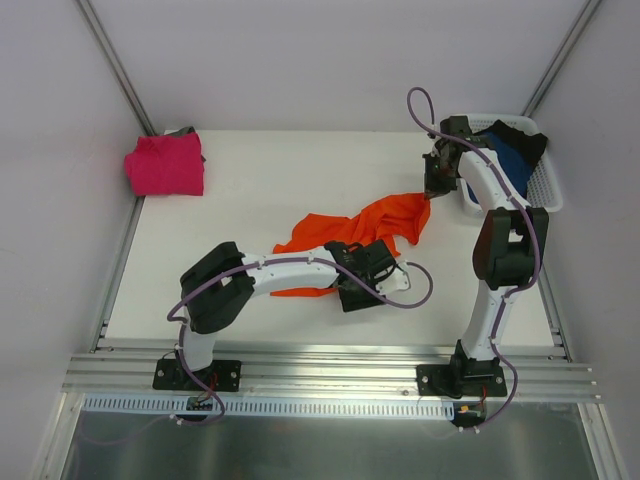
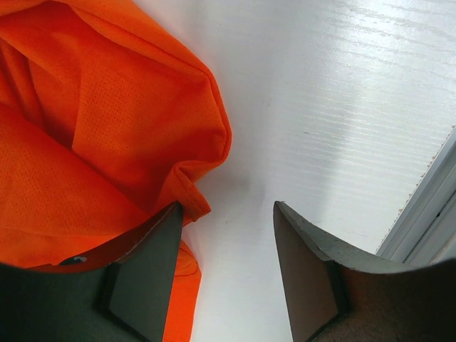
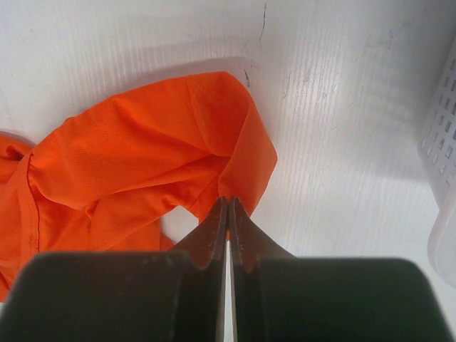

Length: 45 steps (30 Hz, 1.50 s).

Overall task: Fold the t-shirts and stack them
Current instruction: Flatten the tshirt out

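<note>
- Top external view: the orange t-shirt (image 1: 350, 232) lies crumpled near the middle of the white table (image 1: 260, 190). One end of it is drawn out toward the far right corner.
- The right gripper (image 1: 436, 190) sits at that drawn-out end, just beside the near left side of the white mesh basket (image 1: 548, 188).
- In the right wrist view its fingers (image 3: 214, 228) are pressed together with only a hairline gap. A corner of the orange cloth is pinched at their tips, and the rest of the shirt spreads away to the left on the table.
- The left gripper (image 2: 228, 214) is low over the near part of the table, at the near right side of the orange shirt.
- Its jaws stand wide apart. One finger (image 2: 153, 256) touches a folded hem of the orange shirt, and bare table shows in most of the gap between the two.
- The metal rail (image 2: 434, 206) along the table's edge shows at the right of the left wrist view.
- A magenta t-shirt (image 1: 165, 165) lies folded into a rough square at the far left corner, well apart from both arms.
- The basket stands at the far right corner. A dark blue t-shirt (image 1: 518, 165) is heaped inside it, and a black t-shirt (image 1: 515, 130) lies above that, inside the far rim.
</note>
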### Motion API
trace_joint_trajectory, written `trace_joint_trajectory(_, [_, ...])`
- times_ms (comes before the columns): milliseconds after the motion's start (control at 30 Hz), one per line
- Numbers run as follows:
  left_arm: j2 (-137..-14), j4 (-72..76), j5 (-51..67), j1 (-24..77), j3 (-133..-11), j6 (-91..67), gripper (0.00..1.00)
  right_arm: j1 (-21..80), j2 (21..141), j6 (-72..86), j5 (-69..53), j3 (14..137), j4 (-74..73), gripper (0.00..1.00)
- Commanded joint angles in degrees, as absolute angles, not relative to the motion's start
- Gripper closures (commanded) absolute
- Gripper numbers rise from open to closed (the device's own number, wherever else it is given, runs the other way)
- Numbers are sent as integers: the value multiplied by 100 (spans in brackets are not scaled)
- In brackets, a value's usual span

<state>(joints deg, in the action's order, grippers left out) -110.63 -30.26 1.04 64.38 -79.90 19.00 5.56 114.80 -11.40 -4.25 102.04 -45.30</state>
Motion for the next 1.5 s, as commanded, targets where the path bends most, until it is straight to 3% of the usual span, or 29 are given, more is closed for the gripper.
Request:
trace_joint_trajectory(0, [-11101, -3120, -9, 6381, -8025, 1969, 46, 597, 11171, -1169, -352, 10266, -4579, 99])
trace_joint_trajectory(133, [-11136, -3103, -9, 6363, -7910, 1942, 46, 598, 11162, -1169, -325, 10222, -4544, 99])
trace_joint_trajectory(200, [-11180, -3050, 122, 6337, -7858, 1968, 55, 606, 11145, -1178, -299, 10195, -4544, 99])
trace_joint_trajectory(267, [-11223, -2901, 79, 6346, -7796, 2039, 75, 589, 11153, -1187, -281, 10169, -4526, 99])
trace_joint_trajectory(467, [-11285, -2742, 26, 6302, -7884, 2109, 100, 633, 11127, -1195, -264, 10143, -4518, 100])
trace_joint_trajectory(800, [-10355, -2777, -1010, 6118, -7796, 2302, 100, 624, 10715, -1169, -343, 10230, -4544, 99])
trace_joint_trajectory(1133, [-8132, -3094, -1415, 4949, -7883, 3576, 100, 633, 9915, -1107, -466, 10353, -4412, 99])
trace_joint_trajectory(1467, [-7269, -2980, -1643, 4096, -8543, 4200, 100, 791, 8851, -1327, -484, 10819, -4315, 99])
